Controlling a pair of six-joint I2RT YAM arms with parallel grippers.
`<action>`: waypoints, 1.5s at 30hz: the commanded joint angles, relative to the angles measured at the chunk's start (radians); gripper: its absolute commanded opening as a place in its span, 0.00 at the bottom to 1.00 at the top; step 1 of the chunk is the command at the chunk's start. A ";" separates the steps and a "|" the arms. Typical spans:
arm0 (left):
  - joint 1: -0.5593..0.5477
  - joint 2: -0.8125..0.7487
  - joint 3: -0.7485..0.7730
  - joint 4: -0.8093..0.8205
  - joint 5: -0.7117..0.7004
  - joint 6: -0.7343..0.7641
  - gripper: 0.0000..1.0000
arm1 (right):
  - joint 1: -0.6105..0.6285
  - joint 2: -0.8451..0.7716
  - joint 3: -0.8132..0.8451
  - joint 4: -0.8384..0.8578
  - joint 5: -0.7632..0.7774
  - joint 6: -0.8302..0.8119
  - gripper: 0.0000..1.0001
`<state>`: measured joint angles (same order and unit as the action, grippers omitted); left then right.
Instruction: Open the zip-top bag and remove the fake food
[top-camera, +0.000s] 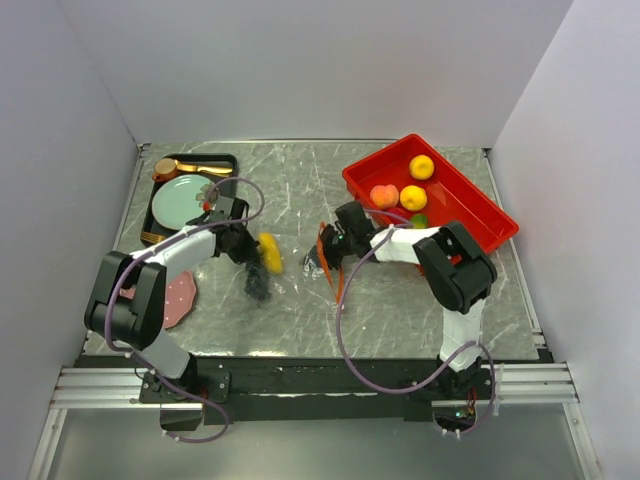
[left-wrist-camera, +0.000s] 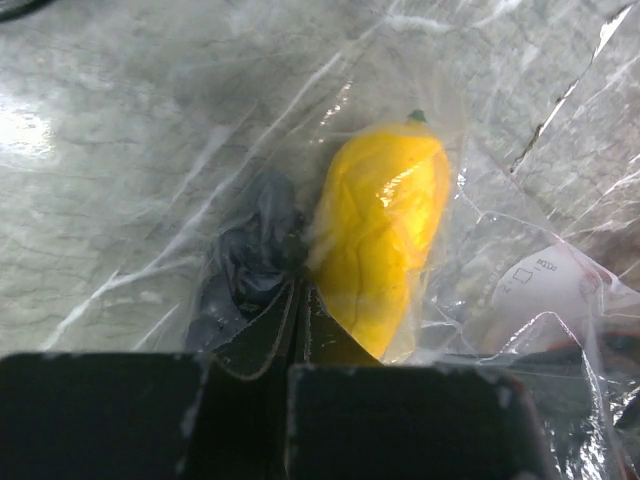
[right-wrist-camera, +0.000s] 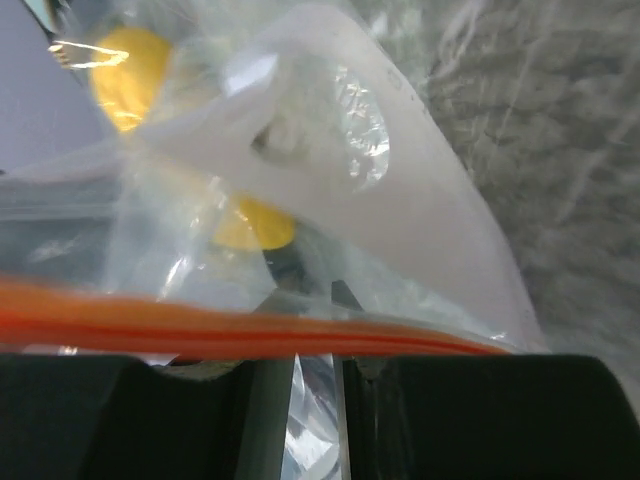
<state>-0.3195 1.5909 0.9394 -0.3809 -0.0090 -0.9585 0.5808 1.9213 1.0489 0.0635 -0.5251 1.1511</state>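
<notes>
The clear zip-top bag (left-wrist-camera: 520, 200) is stretched between my two grippers over the table's middle. Its orange-red zip strip (right-wrist-camera: 250, 335) crosses the right wrist view and hangs as an orange line (top-camera: 338, 278) in the top view. Inside the bag lie a yellow piece of fake food (left-wrist-camera: 380, 245) and a dark greyish-purple piece (left-wrist-camera: 250, 255). My left gripper (left-wrist-camera: 300, 292) (top-camera: 247, 252) is shut on the bag's film beside these two pieces. My right gripper (right-wrist-camera: 315, 300) (top-camera: 330, 250) pinches crumpled film just under the zip strip.
A red tray (top-camera: 480, 200) at the back right holds two yellow pieces (top-camera: 422, 167), a peach one (top-camera: 384, 196) and a green one (top-camera: 418, 220). A black tray with a mint-green plate (top-camera: 180, 200) and gold cutlery (top-camera: 175, 167) stands back left. A pink plate (top-camera: 178, 298) lies near the left arm.
</notes>
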 joint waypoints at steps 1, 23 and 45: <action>-0.039 0.040 0.033 -0.042 -0.046 0.029 0.01 | 0.034 0.036 0.036 0.084 -0.038 0.035 0.28; -0.158 0.119 0.067 -0.085 -0.031 0.070 0.01 | 0.070 -0.011 0.120 0.009 0.078 -0.125 0.47; -0.155 -0.066 0.101 -0.164 -0.026 0.103 0.01 | 0.076 -0.005 0.135 0.009 0.140 -0.214 0.48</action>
<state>-0.4740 1.6100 0.9916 -0.5011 0.0025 -0.8307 0.6460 1.9137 1.1522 0.0559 -0.3927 0.9588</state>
